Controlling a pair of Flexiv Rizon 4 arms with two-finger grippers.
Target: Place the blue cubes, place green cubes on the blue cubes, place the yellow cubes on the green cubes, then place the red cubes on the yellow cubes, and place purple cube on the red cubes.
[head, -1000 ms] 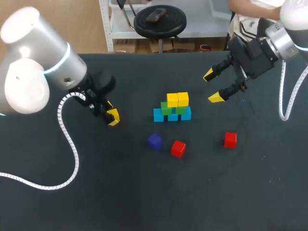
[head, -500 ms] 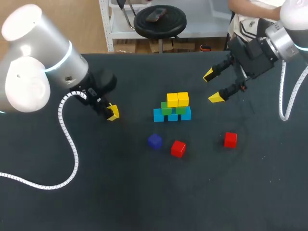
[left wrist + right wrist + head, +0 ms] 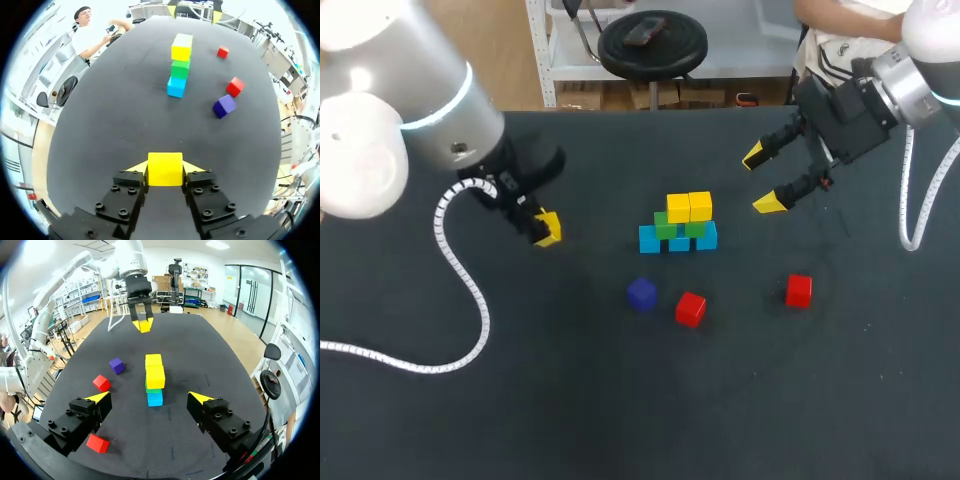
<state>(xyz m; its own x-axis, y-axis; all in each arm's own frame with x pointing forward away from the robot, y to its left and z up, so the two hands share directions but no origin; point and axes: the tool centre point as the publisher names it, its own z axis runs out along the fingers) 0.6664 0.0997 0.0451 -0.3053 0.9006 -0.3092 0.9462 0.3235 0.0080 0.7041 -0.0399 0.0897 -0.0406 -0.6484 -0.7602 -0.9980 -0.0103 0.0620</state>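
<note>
The pile (image 3: pixel 679 224) stands mid-table: blue cubes (image 3: pixel 650 239) at the bottom, green cubes (image 3: pixel 665 224) on them, two yellow cubes (image 3: pixel 688 206) on top. My left gripper (image 3: pixel 545 229) is to the pile's left, shut on a third yellow cube (image 3: pixel 165 169) that sits squarely between its fingers. The purple cube (image 3: pixel 641 293) and a red cube (image 3: pixel 690 308) lie in front of the pile, a second red cube (image 3: pixel 798 290) to the right. My right gripper (image 3: pixel 765 180) hangs open and empty behind and right of the pile, which lies ahead of it (image 3: pixel 149 398).
My left arm's white cable (image 3: pixel 460 290) trails over the table's left side. The black tabletop (image 3: pixel 620 400) carries only the cubes.
My left gripper has shut on the yellow cube and shifted slightly back and to the left with it. The right arm and the other cubes have not moved.
</note>
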